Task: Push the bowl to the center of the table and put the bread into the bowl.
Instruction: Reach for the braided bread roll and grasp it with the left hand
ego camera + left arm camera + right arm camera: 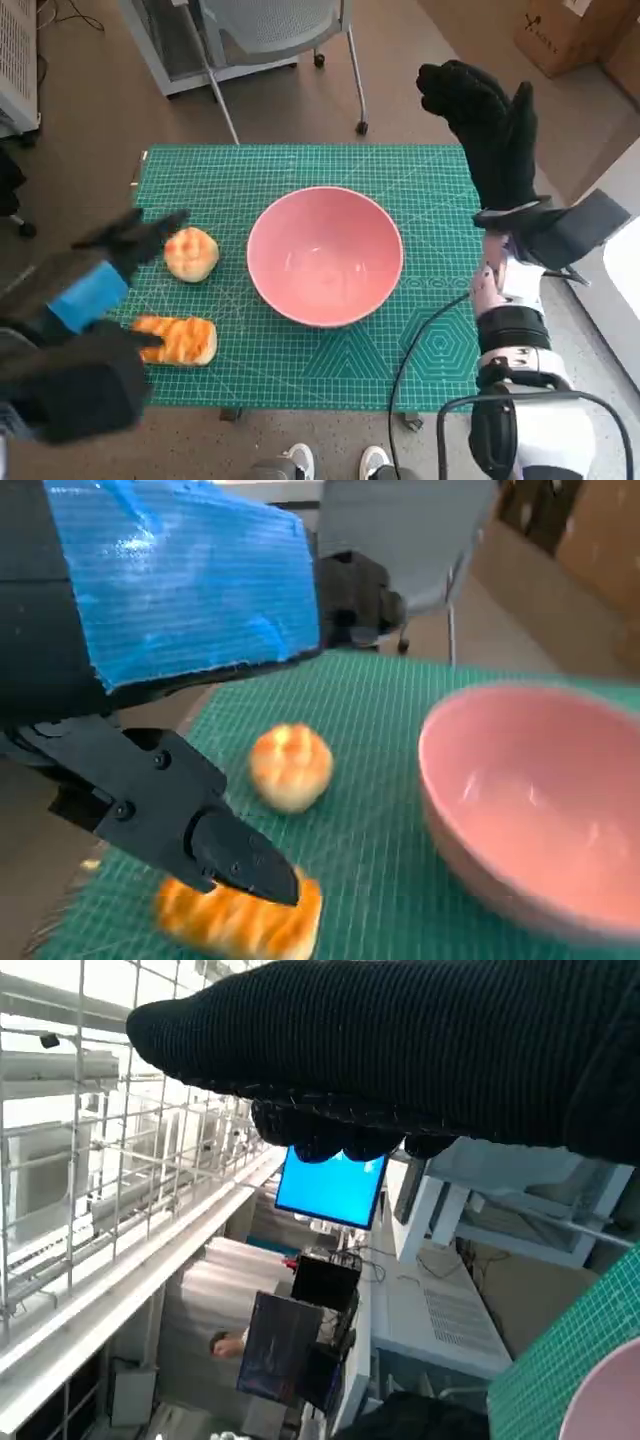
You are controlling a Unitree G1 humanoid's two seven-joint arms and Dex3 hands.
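The pink bowl (pixel 325 255) stands empty near the middle of the green mat (pixel 300 170); it also fills the side of the left wrist view as the bowl (pixel 530 800). A round bun (pixel 191 253) (pixel 290 767) lies left of it, and a longer toasted bread piece (pixel 180 339) (pixel 240 918) lies nearer the front edge. My left hand (pixel 105 275) (pixel 190 810) hovers over both breads with fingers apart, holding nothing. My right hand (pixel 485 115) is raised beyond the bowl's right side, fingers apart and empty; the glove (pixel 400 1050) spans the right wrist view.
A grey chair (pixel 270 30) on castors stands behind the table. A cardboard box (pixel 575 30) sits at the back right. A black cable (pixel 420 340) crosses the mat's front right corner. Shoes (pixel 330 462) show at the front edge. The right wrist view shows a blue monitor (pixel 330 1185) and wire shelving (pixel 110 1160).
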